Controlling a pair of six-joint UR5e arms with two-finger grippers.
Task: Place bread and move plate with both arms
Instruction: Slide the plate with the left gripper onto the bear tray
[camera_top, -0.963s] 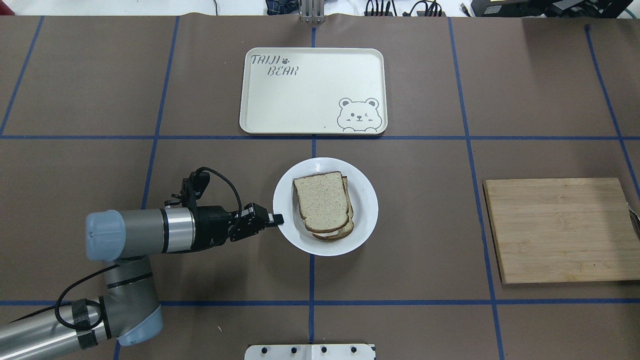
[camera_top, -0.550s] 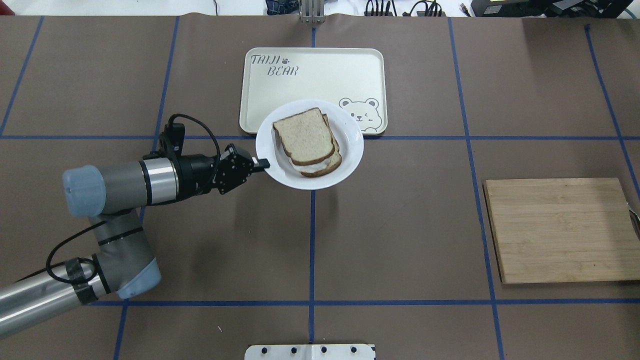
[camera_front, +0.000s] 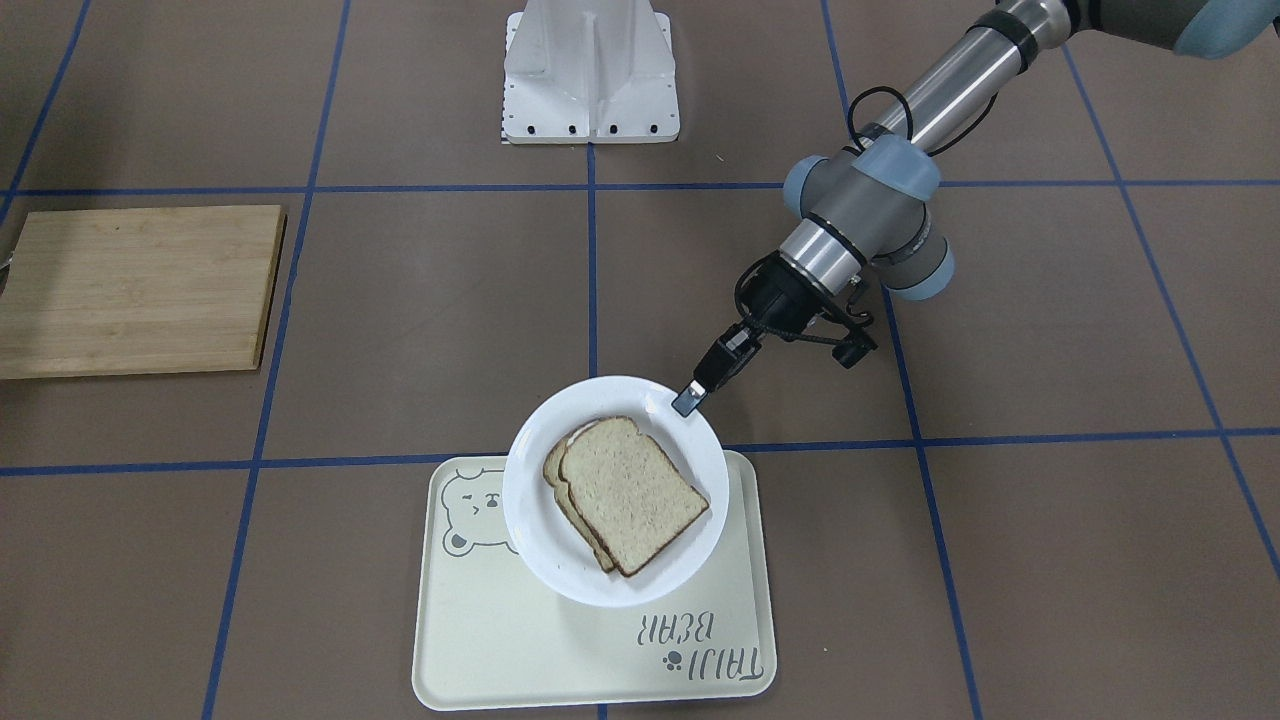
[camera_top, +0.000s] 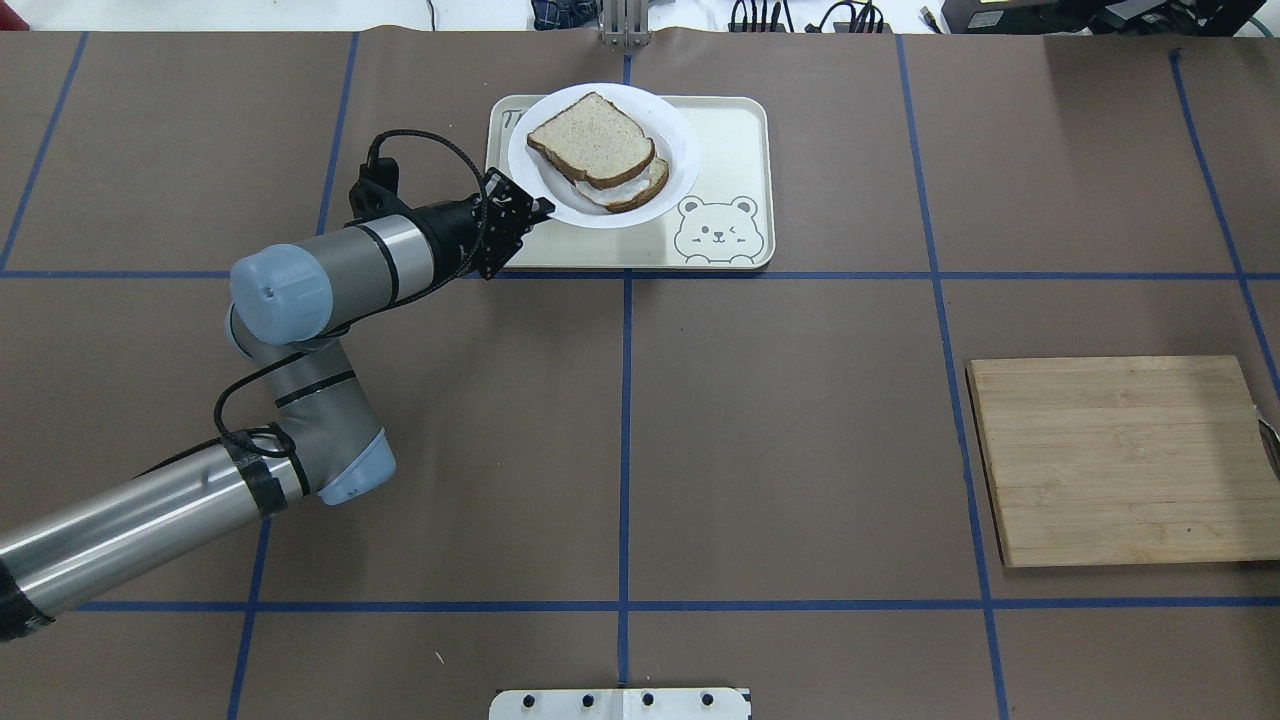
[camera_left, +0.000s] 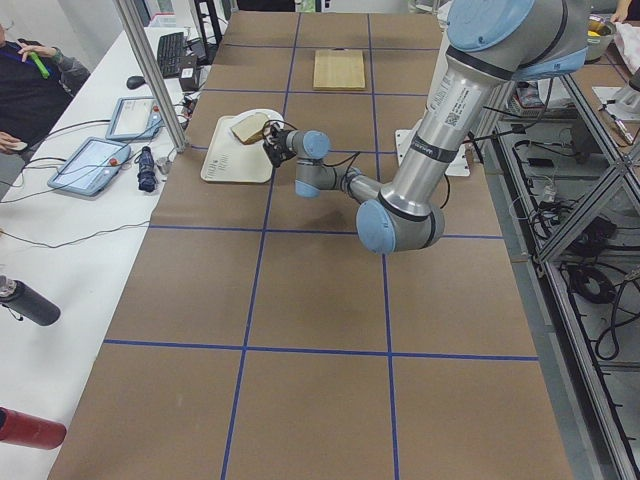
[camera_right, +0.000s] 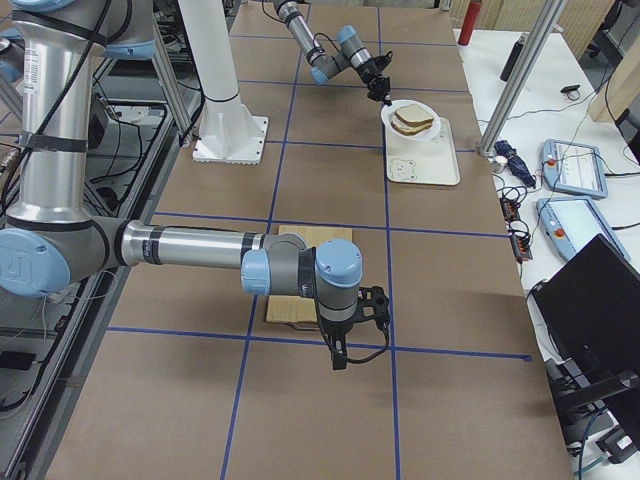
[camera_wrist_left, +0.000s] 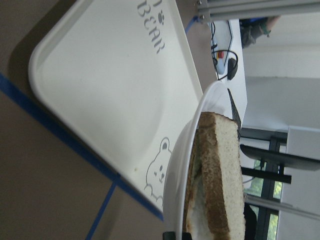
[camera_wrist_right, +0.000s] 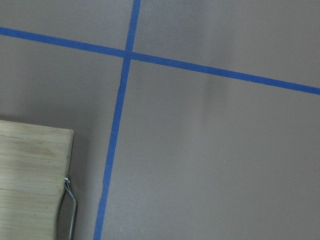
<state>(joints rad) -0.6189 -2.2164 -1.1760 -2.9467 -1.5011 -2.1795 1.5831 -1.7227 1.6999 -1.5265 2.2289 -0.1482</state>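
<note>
Now, the plate (camera_top: 676, 172) is up over the tray (camera_top: 725, 135): round, glossy white, wide rim. From overhead it covers the tray's 11 o'clock corner and spills past the far edge. The left gripper (camera_top: 541, 208) has it by the rim at the plate's 8 o'clock, fingers pinched tight on the edge. The left wrist view shows the plate riding clear of the tray's surface.

On top sits the bread (camera_top: 590, 138), with pale speckled crumb and a dark brown crust all round. Under it a second slice (camera_top: 650, 183) pokes out at about 4 o'clock, with a band of white squeezed between the two.

That tray is cream and rectangular, with a bear face (camera_top: 715, 232) at its 5 o'clock corner. Over at the table's 4 o'clock lies a wooden board (camera_top: 1120, 460). The right gripper (camera_right: 342, 358) hangs just beside it in the right side view, and from there I cannot tell whether its fingers are apart or together.

Count it up:
- two slices
- one plate
- one tray
- one board
- one white stand (camera_front: 590, 70)
- two arms, the left arm (camera_top: 330, 268) stretched out to the tray and the right arm (camera_right: 190, 247) over by the board
</note>
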